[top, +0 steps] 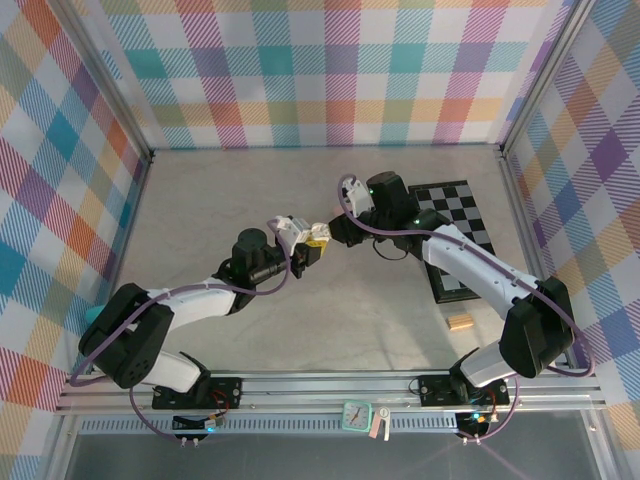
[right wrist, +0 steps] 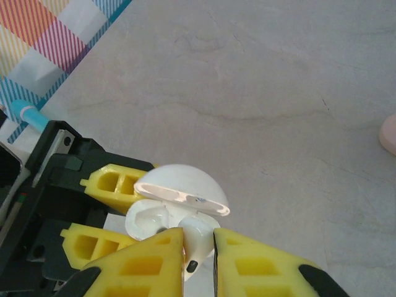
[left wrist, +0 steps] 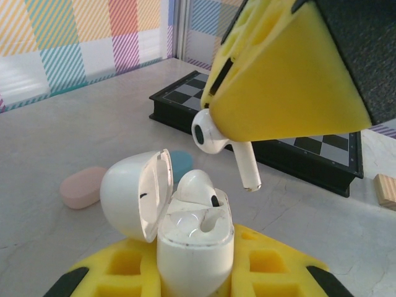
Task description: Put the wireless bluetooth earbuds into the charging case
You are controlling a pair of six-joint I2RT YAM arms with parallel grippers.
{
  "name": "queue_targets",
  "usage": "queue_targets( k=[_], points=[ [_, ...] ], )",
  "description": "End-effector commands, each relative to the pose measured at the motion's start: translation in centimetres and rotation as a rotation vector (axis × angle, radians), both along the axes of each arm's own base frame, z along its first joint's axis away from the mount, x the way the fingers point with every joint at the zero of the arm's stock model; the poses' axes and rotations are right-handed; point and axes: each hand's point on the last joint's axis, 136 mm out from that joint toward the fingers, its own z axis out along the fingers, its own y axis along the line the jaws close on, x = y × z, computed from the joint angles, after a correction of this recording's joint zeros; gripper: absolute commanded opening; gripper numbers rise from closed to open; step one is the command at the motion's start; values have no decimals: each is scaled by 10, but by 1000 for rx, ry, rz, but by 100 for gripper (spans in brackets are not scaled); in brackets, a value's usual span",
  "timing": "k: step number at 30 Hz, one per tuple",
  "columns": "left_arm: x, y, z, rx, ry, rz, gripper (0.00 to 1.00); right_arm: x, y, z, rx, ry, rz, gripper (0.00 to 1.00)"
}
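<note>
Top: left gripper (top: 297, 245), right gripper (top: 322, 236) meet mid-table; what they hold too small to read.
Left wrist: left jaws clamp one open white case (left wrist: 197, 244), one earbud (left wrist: 195, 184) seated; right jaws pinch second earbud (left wrist: 213, 137) above; blue case (left wrist: 181, 162) half hidden behind lid (left wrist: 133, 192).
Right wrist: second earbud mostly covered by fingers.

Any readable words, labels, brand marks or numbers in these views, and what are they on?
No text can be read anywhere.
Clock at the near edge: face markings too small to read.
Small tags beside it: too blurred to read.
White charging case and white earbud: no marking visible.
Chessboard: no lettering visible.
</note>
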Motion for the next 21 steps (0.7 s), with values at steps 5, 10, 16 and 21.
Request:
queue_targets(
  k=[5, 10, 16, 21],
  points=[
    [-1, -14, 21, -57, -45, -43, 13, 5, 12, 28, 67, -56, 32, 19],
    [0, -16, 24, -71, -42, -45, 13, 7, 14, 26, 71, -48, 36, 19],
    [-1, -18, 28, -84, -45, -51, 13, 9, 15, 21, 66, -40, 35, 19],
    [-1, -19, 29, -89, -45, -55, 13, 10, 17, 16, 60, -29, 35, 19]
  ],
)
